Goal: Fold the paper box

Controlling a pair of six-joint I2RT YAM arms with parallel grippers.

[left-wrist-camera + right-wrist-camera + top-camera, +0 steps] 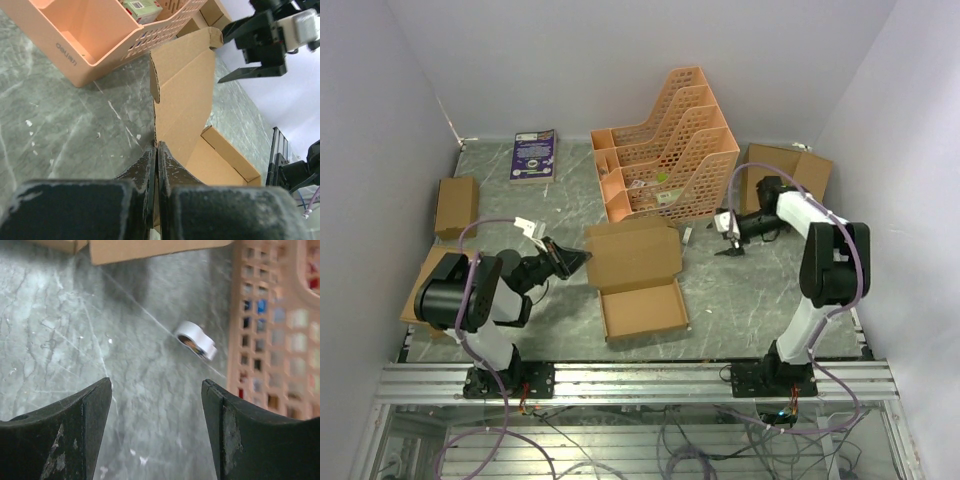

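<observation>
The left pincer (156, 152) is pinched tight on the edge of a raised flap of the plain brown cardboard paper box (642, 312). The fingers meet with only the thin board between them. That box sits mid-table, just ahead of the left arm. Its shallow tray lies flat on the grey marbled tabletop (750, 290), and its lid panel stands up behind the tray.

The right pincer (156, 390) hangs above the table with its jaws wide apart and nothing in them. A small white rounded piece (196, 340) lies on the stone just beyond its tips.

Behind the box stands an orange plastic lattice file rack (665, 150), with a small green-and-white packet (142, 9) in one compartment.

A small closed brown carton (455, 205) sits at the far left. A purple booklet (534, 155) lies by the back wall.
</observation>
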